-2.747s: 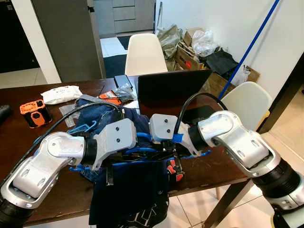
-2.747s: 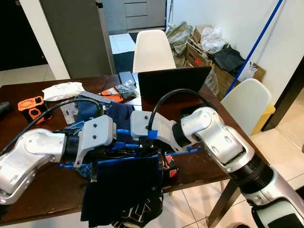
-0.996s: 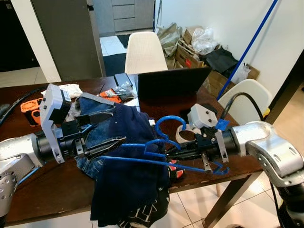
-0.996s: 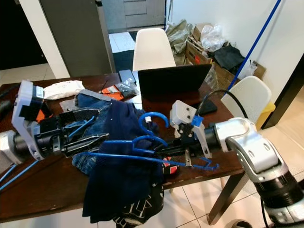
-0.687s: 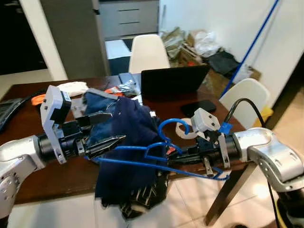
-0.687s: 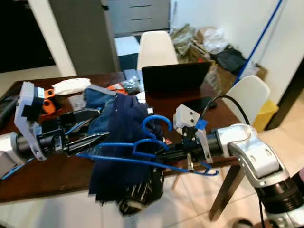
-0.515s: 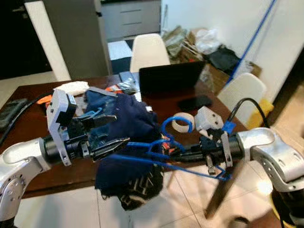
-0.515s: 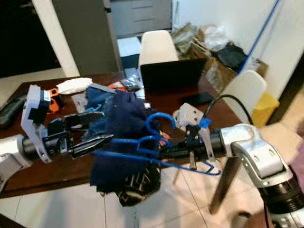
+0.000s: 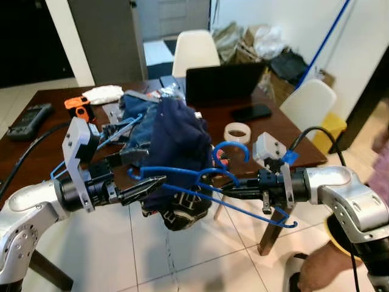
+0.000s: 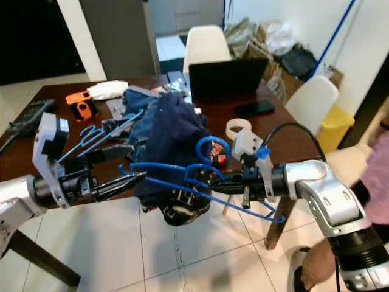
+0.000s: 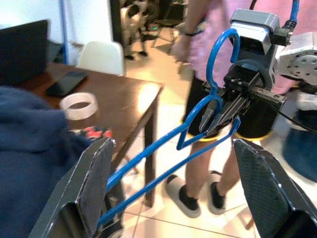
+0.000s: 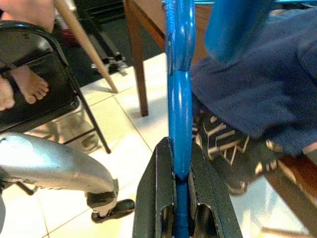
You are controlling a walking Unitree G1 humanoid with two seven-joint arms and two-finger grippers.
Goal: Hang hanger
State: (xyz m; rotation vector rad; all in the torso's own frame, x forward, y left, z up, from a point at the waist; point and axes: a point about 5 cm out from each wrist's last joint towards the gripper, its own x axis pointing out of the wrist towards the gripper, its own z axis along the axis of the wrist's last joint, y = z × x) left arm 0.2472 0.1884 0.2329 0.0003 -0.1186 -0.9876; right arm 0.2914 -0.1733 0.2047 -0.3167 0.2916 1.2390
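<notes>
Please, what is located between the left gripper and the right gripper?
The blue hanger spans between left gripper and right gripper, carrying no clothes, seen in the eye views.

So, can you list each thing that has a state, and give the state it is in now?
blue hanger: lifted off the table, carrying no clothes.
right claw: shut on blue hanger.
left claw: open, holding up the hanger's other end.
dark blue garment: draped over the table edge.
laptop: open.

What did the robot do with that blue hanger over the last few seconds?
Both grippers drew apart and lifted the blue hanger, with no garment on it, off the table and out over the floor. The right gripper stays clamped on the hanger; the left gripper is open at its other end. The laptop stayed put.
</notes>
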